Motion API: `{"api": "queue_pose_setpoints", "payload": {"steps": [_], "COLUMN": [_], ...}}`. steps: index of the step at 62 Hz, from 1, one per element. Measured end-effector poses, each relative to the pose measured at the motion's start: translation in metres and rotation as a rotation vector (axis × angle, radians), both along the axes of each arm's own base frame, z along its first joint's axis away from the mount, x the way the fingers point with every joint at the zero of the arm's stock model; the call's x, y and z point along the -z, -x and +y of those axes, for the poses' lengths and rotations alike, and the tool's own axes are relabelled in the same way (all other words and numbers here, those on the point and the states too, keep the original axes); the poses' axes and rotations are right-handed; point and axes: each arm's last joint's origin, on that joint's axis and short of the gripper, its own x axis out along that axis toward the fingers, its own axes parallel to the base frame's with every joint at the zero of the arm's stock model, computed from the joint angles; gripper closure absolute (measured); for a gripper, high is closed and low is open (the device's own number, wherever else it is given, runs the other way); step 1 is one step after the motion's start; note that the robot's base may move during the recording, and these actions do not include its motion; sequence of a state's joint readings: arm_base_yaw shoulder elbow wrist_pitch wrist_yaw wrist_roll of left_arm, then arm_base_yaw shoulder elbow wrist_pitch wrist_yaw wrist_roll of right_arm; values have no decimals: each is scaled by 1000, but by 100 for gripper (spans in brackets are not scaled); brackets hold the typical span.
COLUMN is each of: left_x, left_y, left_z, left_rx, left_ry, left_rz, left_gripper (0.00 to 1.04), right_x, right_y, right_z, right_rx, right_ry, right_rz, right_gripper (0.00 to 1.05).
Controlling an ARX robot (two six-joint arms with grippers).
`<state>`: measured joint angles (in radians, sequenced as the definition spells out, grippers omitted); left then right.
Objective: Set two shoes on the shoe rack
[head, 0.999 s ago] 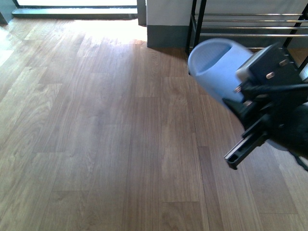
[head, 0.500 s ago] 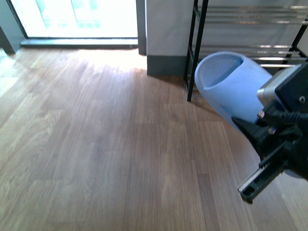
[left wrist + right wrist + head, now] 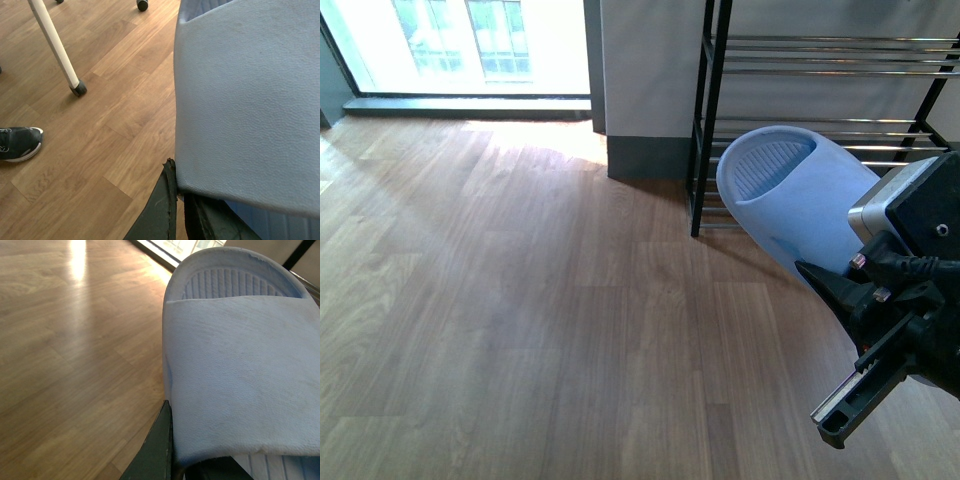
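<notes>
Gripping pale blue slide (image 3: 790, 195) by strap with our right claw (image 3: 175, 460), up near shoe rack (image 3: 710, 120); our left claw (image 3: 185, 210) pinches second slide (image 3: 250, 100), wood floor (image 3: 100, 125) below.

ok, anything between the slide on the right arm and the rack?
Nothing visible. The pale blue slide hangs toe-first toward the lower tiers of the shoe rack, and only bare floor shows near them. The rods in view carry nothing. Watch the front left upright: it stands just left of the toe in the front view.
</notes>
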<state>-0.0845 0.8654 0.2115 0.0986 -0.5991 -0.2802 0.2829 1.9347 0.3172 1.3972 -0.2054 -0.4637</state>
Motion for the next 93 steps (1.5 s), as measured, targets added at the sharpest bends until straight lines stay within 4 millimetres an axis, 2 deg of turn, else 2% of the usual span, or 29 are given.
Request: {"api": "queue_pose_setpoints", "payload": {"steps": [93], "left_x": [0], "left_y": [0], "left_z": [0], "left_rx": [-1], "left_ry": [-1], "left_rz": [3], "left_gripper": [103], "right_x": [2], "right_y": [0], "right_z": [-8], "right_rx": [54], "right_ry": [9], "right_rz": [11], "right_gripper": [103]}}
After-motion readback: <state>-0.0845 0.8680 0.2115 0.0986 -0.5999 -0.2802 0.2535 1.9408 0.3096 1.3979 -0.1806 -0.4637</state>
